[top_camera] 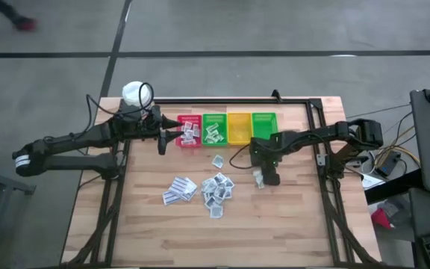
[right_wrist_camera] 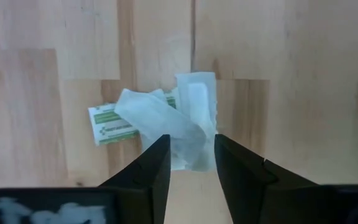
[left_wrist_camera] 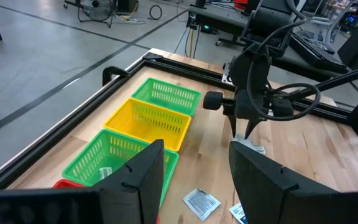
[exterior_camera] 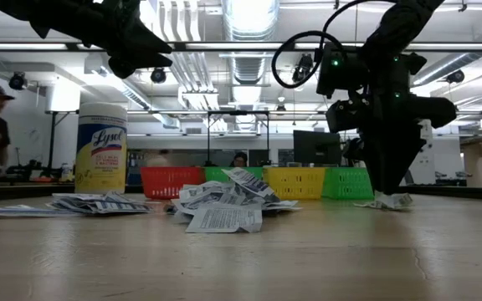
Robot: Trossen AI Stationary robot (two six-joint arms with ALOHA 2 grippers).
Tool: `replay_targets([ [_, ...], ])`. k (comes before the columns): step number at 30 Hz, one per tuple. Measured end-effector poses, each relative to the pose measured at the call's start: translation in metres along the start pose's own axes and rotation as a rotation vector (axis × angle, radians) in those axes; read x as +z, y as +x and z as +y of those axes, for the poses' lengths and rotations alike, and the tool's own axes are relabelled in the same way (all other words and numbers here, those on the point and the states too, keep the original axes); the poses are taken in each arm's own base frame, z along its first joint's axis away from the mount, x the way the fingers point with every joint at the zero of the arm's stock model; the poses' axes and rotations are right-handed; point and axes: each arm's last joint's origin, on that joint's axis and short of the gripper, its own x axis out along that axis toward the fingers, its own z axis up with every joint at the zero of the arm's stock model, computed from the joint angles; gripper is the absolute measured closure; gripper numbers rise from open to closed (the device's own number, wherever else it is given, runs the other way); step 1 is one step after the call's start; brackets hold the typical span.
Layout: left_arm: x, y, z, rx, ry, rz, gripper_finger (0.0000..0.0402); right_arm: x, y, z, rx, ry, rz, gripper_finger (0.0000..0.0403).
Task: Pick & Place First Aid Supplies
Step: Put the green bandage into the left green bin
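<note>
Small white sachets lie flat mid-table in a pile (top_camera: pixel 216 188), with a second cluster (top_camera: pixel 179 188) to its left and a single one (top_camera: pixel 218 160) nearer the bins. My right gripper (top_camera: pixel 263 176) points down, open, over a small bunch of packets (right_wrist_camera: pixel 166 124). Its fingers (right_wrist_camera: pixel 151 171) straddle a white wrapped packet that lies over a green-printed one (right_wrist_camera: pixel 107 124). My left gripper (left_wrist_camera: pixel 197 180) is open and holds nothing. It hovers by the red bin (top_camera: pixel 189 128), which has sachets in it. My right gripper comes from above, pointing down, with one finger on either side of the white wrapped packet's near end (right_wrist_camera: pixel 188 146). Whether the fingers touch it I cannot tell. The packet lies crumpled across the green-printed one.
Four bins stand in a row at the far edge: red, green (top_camera: pixel 214 128) with sachets, yellow (top_camera: pixel 239 127) and green (top_camera: pixel 263 123). A white-capped yellow bottle (top_camera: pixel 135 93) stands at the far left corner. A black frame rail (top_camera: pixel 230 99) runs behind the bins. People show in the room beyond.
</note>
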Motion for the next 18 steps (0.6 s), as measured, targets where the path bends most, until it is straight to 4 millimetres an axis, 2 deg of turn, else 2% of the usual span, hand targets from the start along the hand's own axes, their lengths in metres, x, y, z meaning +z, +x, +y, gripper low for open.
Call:
replay_targets([
  [9, 0.0000, 0.0000, 0.0000, 0.000, 0.001, 0.000, 0.0227, 0.0003, 0.0000, 0.0005, 0.021, 0.000, -0.004, 0.0286],
  [18, 0.0000, 0.0000, 0.0000, 0.000, 0.001, 0.000, 0.0227, 0.0007, 0.0000, 0.0005, 0.021, 0.002, -0.008, 0.0305],
])
